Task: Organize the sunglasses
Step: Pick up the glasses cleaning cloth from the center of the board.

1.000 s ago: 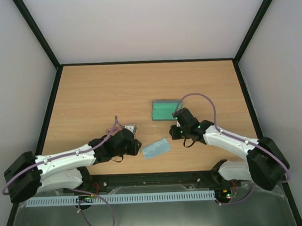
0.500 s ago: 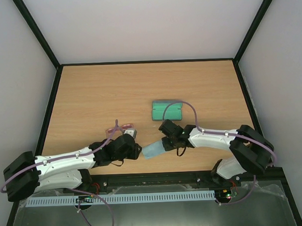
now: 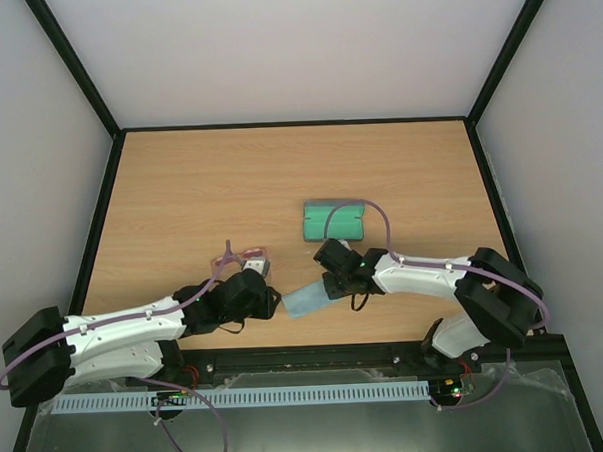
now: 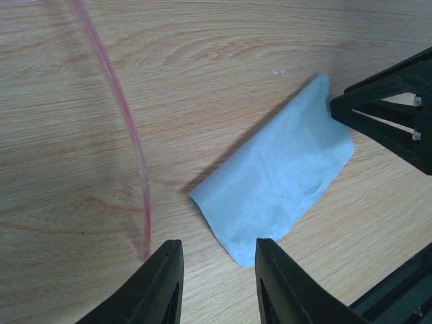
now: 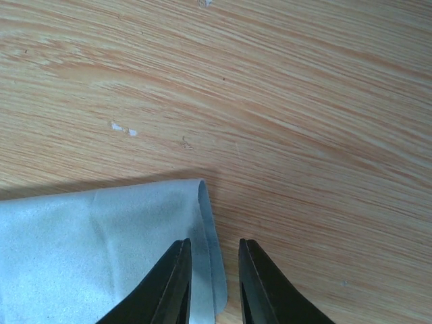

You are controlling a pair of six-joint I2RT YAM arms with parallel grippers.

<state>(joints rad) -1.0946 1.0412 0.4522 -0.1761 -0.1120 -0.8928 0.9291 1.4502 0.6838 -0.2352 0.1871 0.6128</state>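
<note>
The sunglasses (image 3: pixel 240 257) have a thin pink frame and lie on the wood just beyond my left wrist. One slender pink arm (image 4: pixel 126 128) of theirs curves down the left of the left wrist view. My left gripper (image 3: pixel 274 300) is open and empty, its fingers (image 4: pixel 216 255) just short of the near corner of the light blue cloth (image 4: pixel 278 181). My right gripper (image 3: pixel 330 284) is at the cloth's right end (image 3: pixel 307 298). Its jaws (image 5: pixel 214 251) stand narrowly apart astride the cloth's curled edge (image 5: pixel 206 223). It shows as black fingers (image 4: pixel 388 115) in the left wrist view.
The grey-blue case (image 3: pixel 333 223) lies open with its green lining up, just beyond the right gripper. The black table frame (image 3: pixel 307 357) runs along the near edge close to both arms. Bare wood (image 3: pixel 279 177) lies beyond.
My right gripper swung left from the case down to the cloth's right end, whose corner is now curled up. My left arm shifted slightly, and the sunglasses with it.
</note>
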